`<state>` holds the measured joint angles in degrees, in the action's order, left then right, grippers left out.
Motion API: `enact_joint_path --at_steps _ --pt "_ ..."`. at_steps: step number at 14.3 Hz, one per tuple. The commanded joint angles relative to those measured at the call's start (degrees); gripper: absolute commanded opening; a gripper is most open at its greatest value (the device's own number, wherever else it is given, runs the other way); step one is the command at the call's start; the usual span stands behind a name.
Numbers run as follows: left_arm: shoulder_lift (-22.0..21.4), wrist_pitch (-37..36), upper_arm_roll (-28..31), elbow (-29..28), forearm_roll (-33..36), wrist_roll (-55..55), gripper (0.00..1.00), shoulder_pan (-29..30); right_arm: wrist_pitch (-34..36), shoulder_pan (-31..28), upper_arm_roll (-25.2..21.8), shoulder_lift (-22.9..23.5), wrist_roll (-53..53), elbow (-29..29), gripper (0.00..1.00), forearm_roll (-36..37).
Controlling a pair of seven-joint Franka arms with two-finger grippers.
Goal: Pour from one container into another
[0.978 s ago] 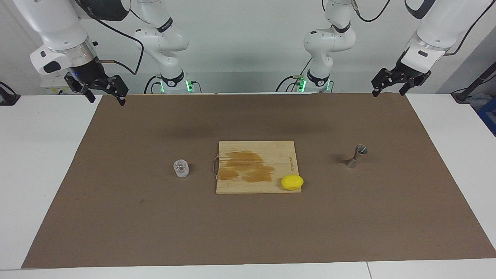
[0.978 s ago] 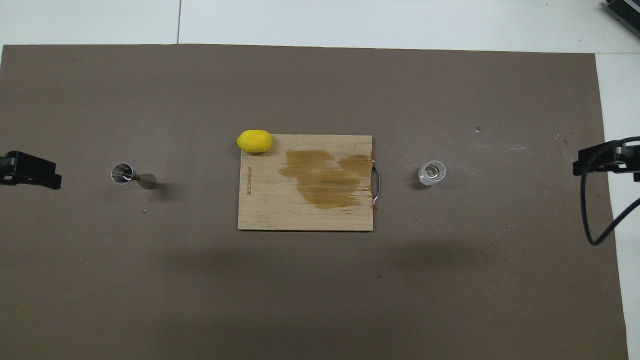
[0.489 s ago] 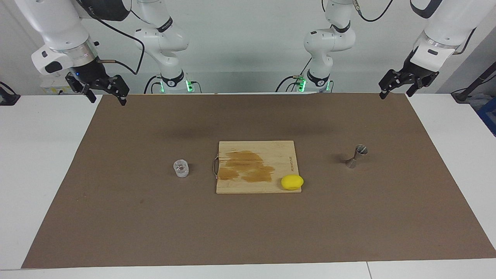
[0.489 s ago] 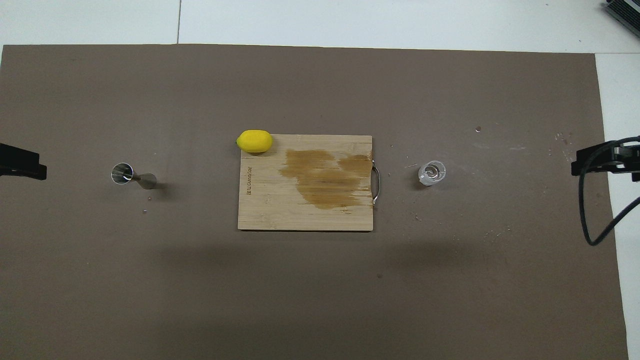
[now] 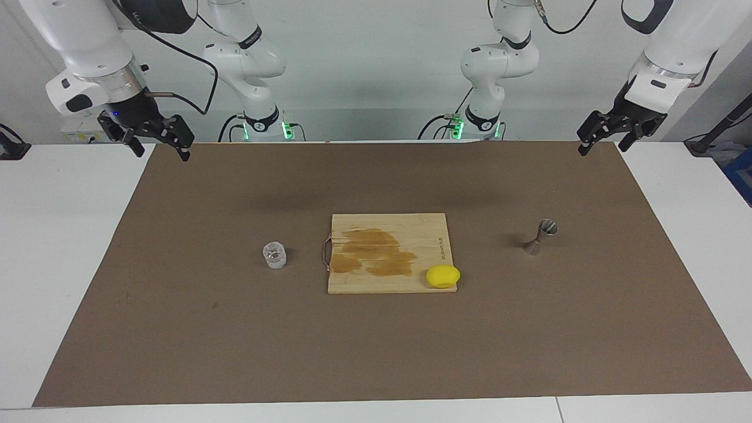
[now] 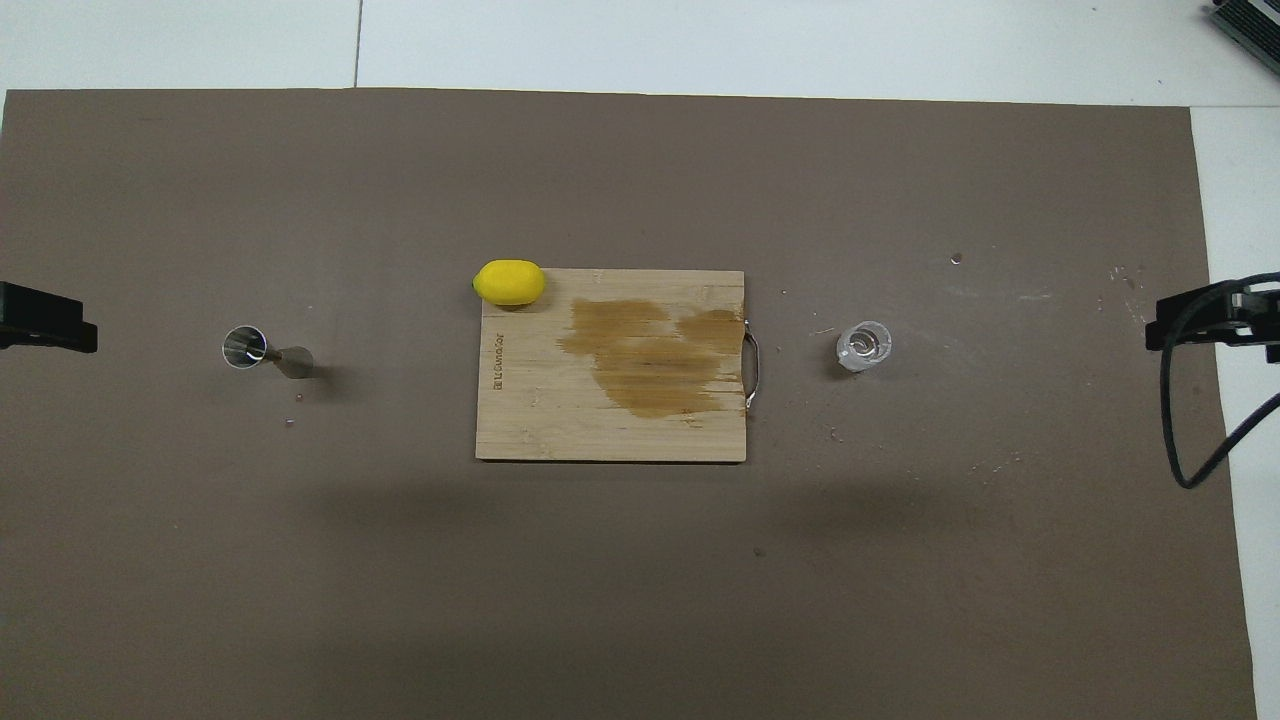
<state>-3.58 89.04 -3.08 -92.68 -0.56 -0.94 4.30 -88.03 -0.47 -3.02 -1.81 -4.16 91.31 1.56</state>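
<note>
Beside the cutting board (image 5: 388, 252), glass cup (image 5: 274, 255) and jigger (image 5: 540, 236) stand untouched; right gripper (image 5: 157, 143) and left gripper (image 5: 605, 138) wait raised, fingers apart. Next: the right one must descend onto the cup.

White worktop (image 5: 59, 235) w/ brown mat (image 5: 235, 352). Centre: bamboo cutting board (image 5: 411, 229), metal handle, dark stain; yellow lemon (image 5: 443, 276) on its corner farthest from robots. Small clear glass cup (image 5: 274, 255) upright, toward right arm's end. Silver hourglass metal jigger (image 5: 541, 237) upright, toward left arm's end. Left pincer (image 5: 603, 137) & right pincer (image 5: 161, 145): raised over mat's side edges, fingers apart, nothing held.
</note>
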Motion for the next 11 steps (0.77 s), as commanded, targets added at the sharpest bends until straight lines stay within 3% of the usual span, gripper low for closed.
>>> enact_joint_path --at_steps 1,11 --pt "-1.87 1.40 -0.43 -2.15 1.09 0.06 1.00 -0.08 -1.44 -0.23 0.38 -1.62 -0.23 2.02 1.00 0.64" --pt "-1.52 1.93 -0.17 -1.10 0.21 0.07 1.00 0.79 -1.71 0.12 0.47 -1.97 -3.31 2.55 1.00 0.64"
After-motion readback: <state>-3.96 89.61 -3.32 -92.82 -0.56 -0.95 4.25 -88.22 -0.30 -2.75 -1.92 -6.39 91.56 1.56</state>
